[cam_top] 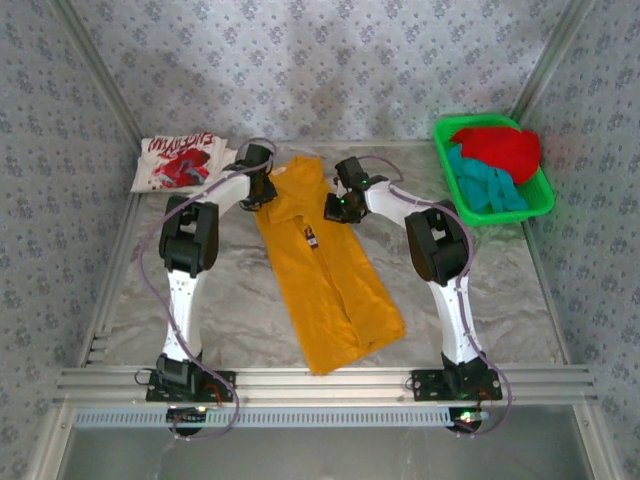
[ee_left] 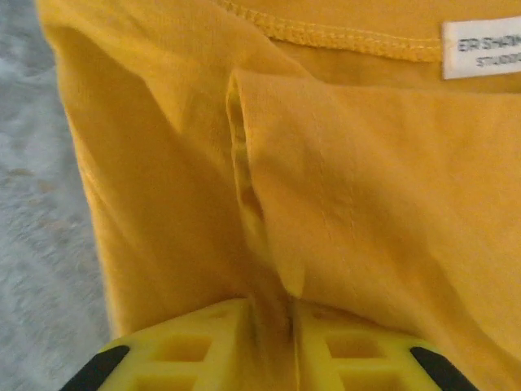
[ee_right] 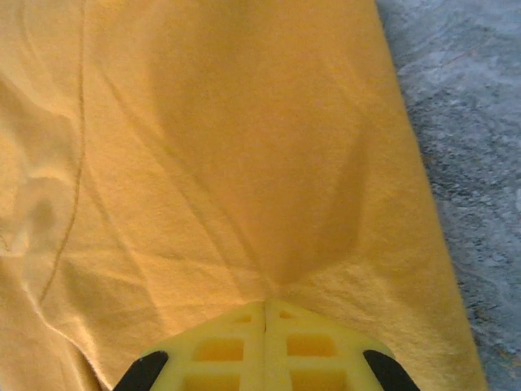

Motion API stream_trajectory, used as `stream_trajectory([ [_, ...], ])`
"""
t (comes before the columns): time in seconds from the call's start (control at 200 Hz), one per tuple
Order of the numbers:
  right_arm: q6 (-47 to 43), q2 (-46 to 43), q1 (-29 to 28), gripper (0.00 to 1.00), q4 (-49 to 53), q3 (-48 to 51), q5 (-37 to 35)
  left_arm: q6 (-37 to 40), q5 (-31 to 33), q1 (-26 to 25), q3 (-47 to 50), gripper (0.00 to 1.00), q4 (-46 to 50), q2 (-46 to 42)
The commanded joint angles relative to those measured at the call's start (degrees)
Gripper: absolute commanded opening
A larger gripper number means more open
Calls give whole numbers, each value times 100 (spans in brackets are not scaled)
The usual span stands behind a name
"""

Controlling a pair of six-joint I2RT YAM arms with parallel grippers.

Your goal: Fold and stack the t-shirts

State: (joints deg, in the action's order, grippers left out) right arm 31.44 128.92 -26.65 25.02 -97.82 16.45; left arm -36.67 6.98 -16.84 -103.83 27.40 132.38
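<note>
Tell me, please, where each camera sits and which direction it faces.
Top: above and behind the arms, looking down at the table, yellow shirt and basket; both arms show.
Left wrist: on the left arm, facing the shirt's collar label; left pincer is part open over cloth.
Right wrist: on the right arm, facing the shirt's edge; right pincer pinches cloth.
Shared: the yellow shirt.

Your left arm (cam_top: 188, 240) rises from its base, bends at the elbow and reaches forward and inward. Your right arm (cam_top: 438, 245) mirrors it, so the two wrists sit near each other, both pointing down. Your left gripper (ee_left: 273, 305) has its yellow fingers (ee_left: 203, 342) slightly apart at a fold of the yellow-orange t-shirt (ee_left: 366, 204). Your right gripper (ee_right: 266, 305) has its fingers pressed together, nipping the same cloth at their tips
</note>
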Motion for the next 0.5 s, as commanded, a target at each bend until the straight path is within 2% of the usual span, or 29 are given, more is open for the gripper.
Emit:
stream_trajectory([
  [0.0, 283, 173, 172, 0, -113, 279, -67, -210, -497, 5, -401, 19, -132, 438],
  [0.085, 483, 172, 263, 0, -268, 487, -48, -271, -698, -12, -758, 18, -97, 807],
  [0.26, 1156, 102, 584, 0, -832, 985, -105, 5, -1242, -90, -2396, 19, 91, 1750],
  [0.41, 1293, 260, 809, 0, -843, 737, -124, 355, -1759, -121, -5125, 29, 754, 3117],
  [0.495, 1264, 262, 877, 0, -835, 593, -160, 353, -1778, -84, -6411, 34, 1188, 3639],
])
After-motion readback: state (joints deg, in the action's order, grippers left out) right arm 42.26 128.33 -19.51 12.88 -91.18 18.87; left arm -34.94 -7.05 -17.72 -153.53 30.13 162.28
